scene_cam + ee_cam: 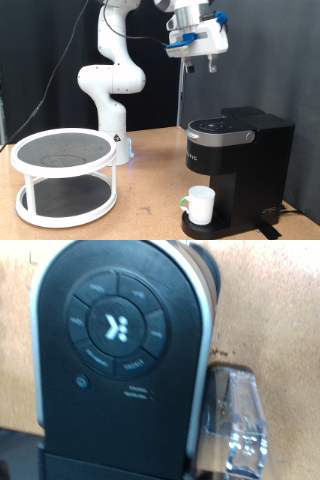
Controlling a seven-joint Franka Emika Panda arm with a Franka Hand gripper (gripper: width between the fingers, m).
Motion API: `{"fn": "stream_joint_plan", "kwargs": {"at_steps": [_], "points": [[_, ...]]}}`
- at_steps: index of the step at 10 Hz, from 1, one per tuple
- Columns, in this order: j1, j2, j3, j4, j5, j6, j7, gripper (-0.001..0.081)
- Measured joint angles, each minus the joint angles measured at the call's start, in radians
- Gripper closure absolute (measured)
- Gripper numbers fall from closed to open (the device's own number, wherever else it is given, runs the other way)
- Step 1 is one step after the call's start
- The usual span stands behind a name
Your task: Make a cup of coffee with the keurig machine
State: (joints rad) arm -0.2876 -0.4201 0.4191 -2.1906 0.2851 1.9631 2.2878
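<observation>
Jaws of the gripper (pixel 201 66) hang empty in the air, fingers wide apart. Directly below them, well apart, stands the keurig machine (pixel 240 165) with its lid down. Lower still, the cup (pixel 201 204) sits on the machine's drip tray (pixel 210 230), under the spout.

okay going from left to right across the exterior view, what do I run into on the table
White two-tier round rack → robot arm's white base → the cup on the drip tray → the keurig machine. The gripper hangs high above the machine.
</observation>
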Motion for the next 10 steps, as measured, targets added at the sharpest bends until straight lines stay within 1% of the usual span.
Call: {"fn": "stream_joint_plan", "kwargs": {"at_steps": [2,3,4,7,10], "points": [[-0.017,0.08,0.022,0.077,-0.08,-0.011,0.048,0.0072],[-0.022,0.116,0.029,0.106,-0.12,-0.01,0.061,0.0072],[-0.025,0.144,0.033,0.124,-0.147,-0.006,0.064,0.0072],[-0.027,0.195,0.041,0.135,-0.185,0.033,0.062,0.0072],[-0.026,0.234,0.053,0.134,-0.208,0.034,0.039,0.0072]]}}
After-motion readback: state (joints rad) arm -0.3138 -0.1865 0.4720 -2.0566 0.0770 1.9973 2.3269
